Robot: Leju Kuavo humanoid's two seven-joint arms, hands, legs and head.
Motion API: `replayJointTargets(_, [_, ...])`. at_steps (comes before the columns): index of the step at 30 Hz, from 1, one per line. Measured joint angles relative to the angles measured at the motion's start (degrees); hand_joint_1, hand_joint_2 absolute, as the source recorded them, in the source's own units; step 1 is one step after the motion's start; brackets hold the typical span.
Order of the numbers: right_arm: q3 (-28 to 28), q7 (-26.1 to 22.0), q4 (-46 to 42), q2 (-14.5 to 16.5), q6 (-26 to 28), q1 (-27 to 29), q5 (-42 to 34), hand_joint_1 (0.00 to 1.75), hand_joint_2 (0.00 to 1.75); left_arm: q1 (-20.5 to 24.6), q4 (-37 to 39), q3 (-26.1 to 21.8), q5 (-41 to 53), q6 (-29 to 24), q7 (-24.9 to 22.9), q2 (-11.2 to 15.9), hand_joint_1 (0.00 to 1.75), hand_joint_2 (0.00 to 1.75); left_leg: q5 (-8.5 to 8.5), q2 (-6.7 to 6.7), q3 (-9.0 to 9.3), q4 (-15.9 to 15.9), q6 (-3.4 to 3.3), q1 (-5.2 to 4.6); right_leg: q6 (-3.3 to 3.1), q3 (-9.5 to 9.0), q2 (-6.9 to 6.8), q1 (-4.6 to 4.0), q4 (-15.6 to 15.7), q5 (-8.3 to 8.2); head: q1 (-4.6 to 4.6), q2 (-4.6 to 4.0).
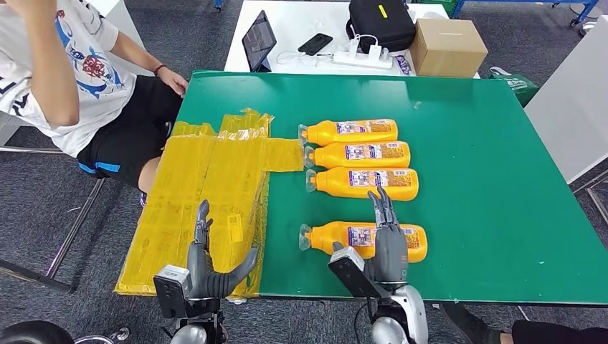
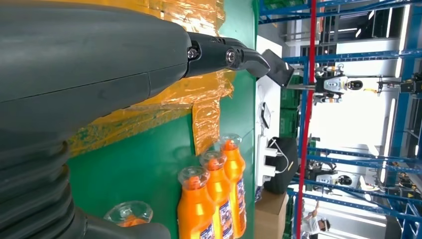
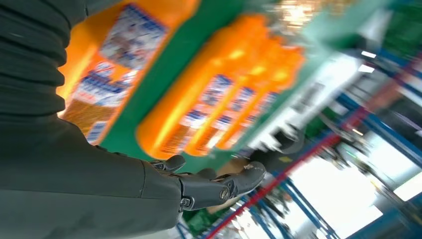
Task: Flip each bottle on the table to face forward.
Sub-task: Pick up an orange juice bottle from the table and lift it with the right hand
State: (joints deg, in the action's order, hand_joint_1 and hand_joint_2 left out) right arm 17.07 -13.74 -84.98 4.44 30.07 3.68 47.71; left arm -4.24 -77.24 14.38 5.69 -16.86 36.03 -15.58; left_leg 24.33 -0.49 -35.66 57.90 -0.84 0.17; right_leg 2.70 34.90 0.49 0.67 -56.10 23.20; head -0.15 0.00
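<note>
Hovering over the near bottle (image 1: 366, 239), the right hand (image 1: 387, 240) has its fingers extended and holds nothing; whether it touches the bottle cannot be told. This bottle lies on its side close to the near edge of the green tabletop (image 1: 495, 179), cap toward the robot's left, label up. Three more bottles (image 1: 356, 155) lie side by side farther in, touching or nearly so, caps the same way, labels up; a strip of bare green separates them from the near bottle. The left hand (image 1: 208, 269) is spread wide and empty above the yellow sheet (image 1: 208, 186) that covers the tabletop's left part and overhangs its near edge.

Risks, as judged. A round bottle on its side may roll when pushed or turned; being so near the edge, the near bottle could roll off toward the robot. A grasp from above with straight fingers may slip on the smooth plastic. Working on the row of three, fingers entering between neighbours would probably nudge the adjacent bottle out of line. The right wrist view is blurred, so fine contact cannot be read there.

Room. Open green lies to the right of all four bottles and beyond the row. A seated person (image 1: 79, 79) rests a hand at the far-left corner; the left arm should stay well away from it.
</note>
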Motion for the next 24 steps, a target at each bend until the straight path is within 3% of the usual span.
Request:
replayJointTargets(8, [-1.44,9.2,0.1,-5.21,-12.23,-0.69,2.53,0.0,1.75,-0.25,0.04,-2.02,0.95,1.77,-0.72,-0.24,0.0,1.75,0.0,-0.01,0.0,0.0,-0.01,-0.03,0.01,-0.01,0.0,0.04,0.01,-0.01,0.01,0.0])
replayJointTargets(24, [-1.81,11.57,3.38,-9.28,-17.63,-3.11,1.83,0.0,1.75,0.78,1.63,-3.38,1.6,3.77,-1.3,-0.72,0.0,1.75,-0.01,0.0,0.0,0.01,-0.01,-0.03,0.01,-0.02,0.0,0.03,0.0,-0.02,0.0,0.0])
